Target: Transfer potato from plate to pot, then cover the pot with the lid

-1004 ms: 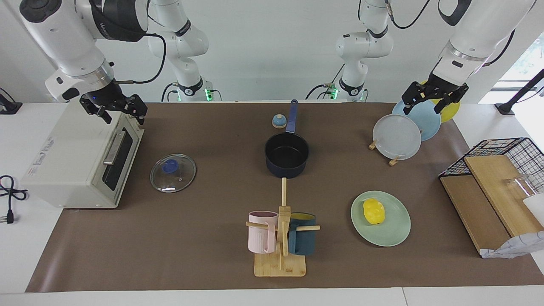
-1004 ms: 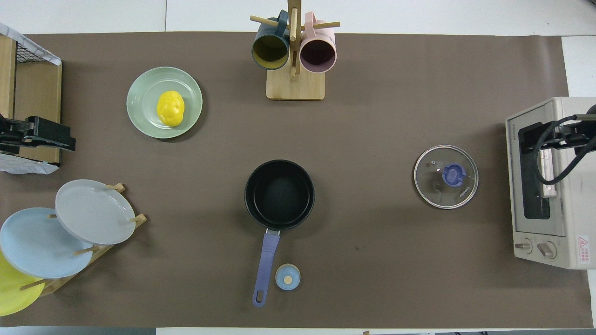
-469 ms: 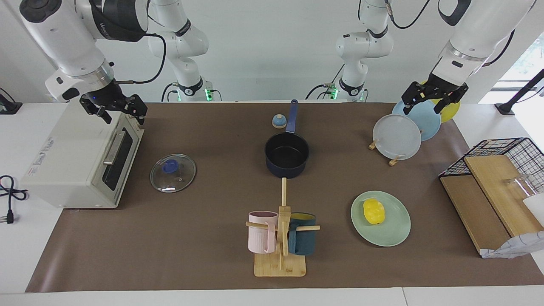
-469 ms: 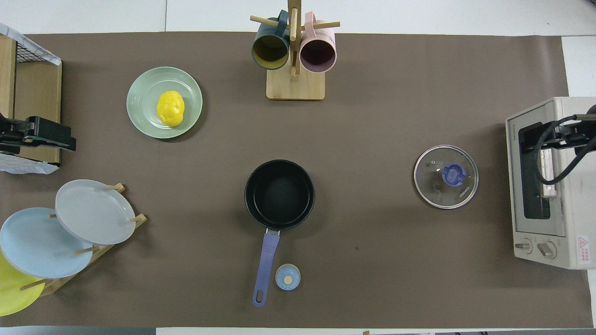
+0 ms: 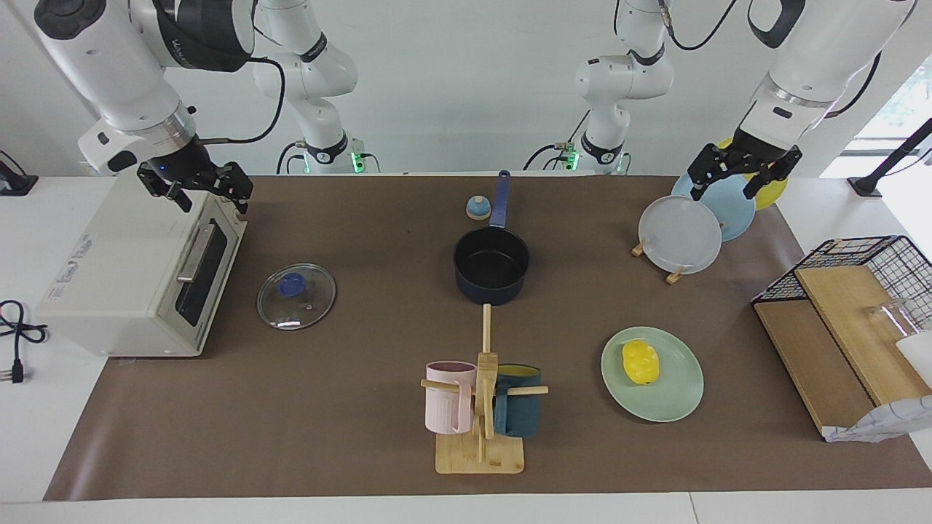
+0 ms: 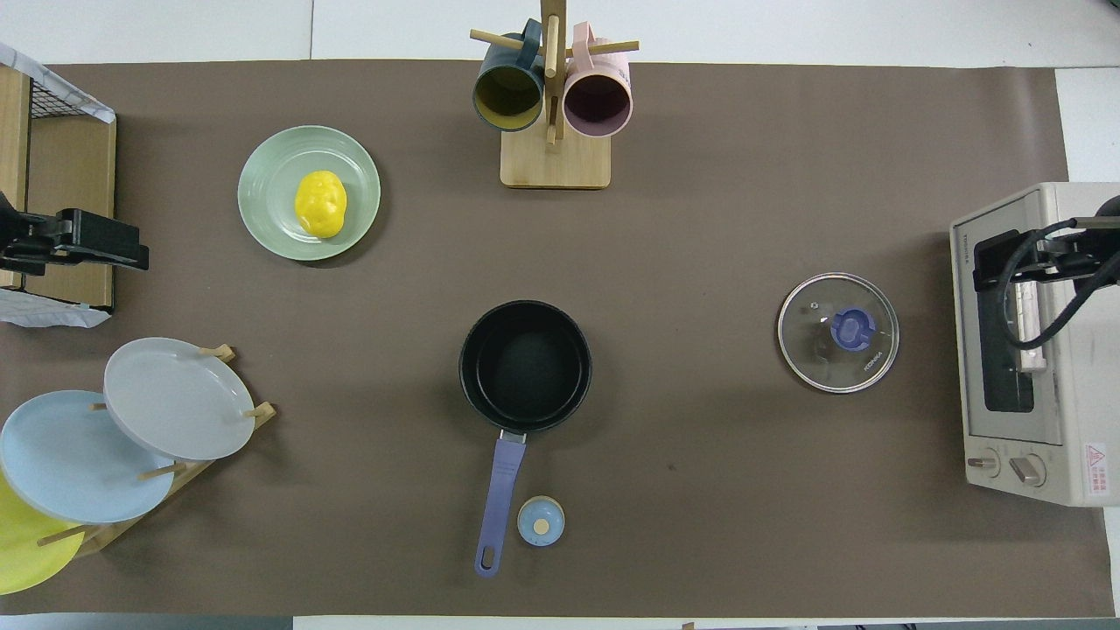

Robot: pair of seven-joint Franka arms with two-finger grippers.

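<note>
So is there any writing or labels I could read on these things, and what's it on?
Lid: a small word on the glass beside the knob, too small to read.
Toaster oven: a brand word at the door's corner and a red warning sticker with a triangle by the dials, both too small to read.
Nothing else carries readable text.

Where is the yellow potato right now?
The potato lies on the plate toward the left arm's end of the table, farther from the robots than the pot.
</note>
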